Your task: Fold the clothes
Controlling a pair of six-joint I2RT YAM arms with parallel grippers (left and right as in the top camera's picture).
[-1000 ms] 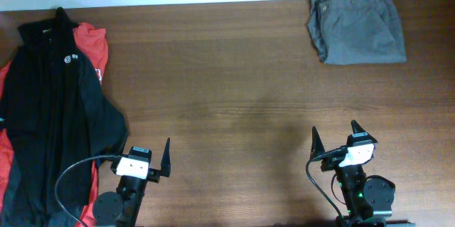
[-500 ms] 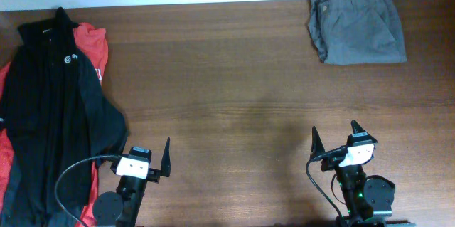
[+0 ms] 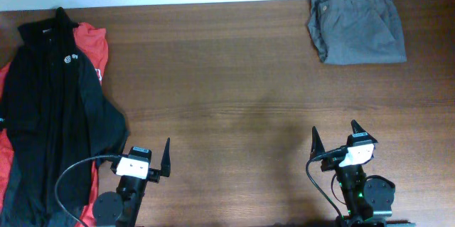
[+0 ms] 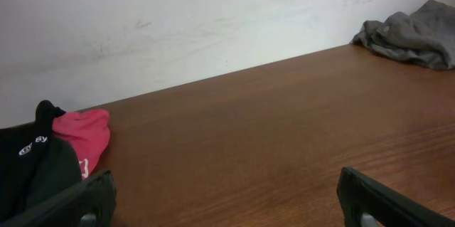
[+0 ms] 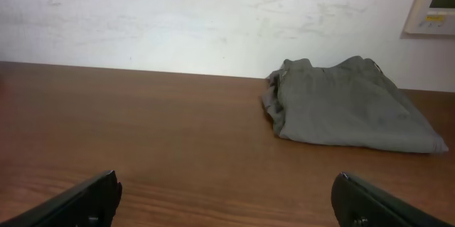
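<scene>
Grey shorts (image 3: 357,25) lie at the counter's (image 3: 227,99) far right; left end effector (image 4: 227,202) and right end effector (image 3: 334,130) are spread, empty.

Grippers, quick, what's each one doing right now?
Left gripper: open, holding nothing.
Right gripper: open, holding nothing.

I'm looking into what seems a plain lab or test room rather than a home. A bare white wall (image 5: 178,20) is scuffed, with a small control panel (image 5: 435,3) mounted on it. On a long brown wooden table (image 3: 234,92), grey shorts (image 3: 357,25) lie straight on the wood. Robot arm bases (image 3: 370,195) and a loose black cable (image 3: 60,181) sit at its near edge.
</scene>
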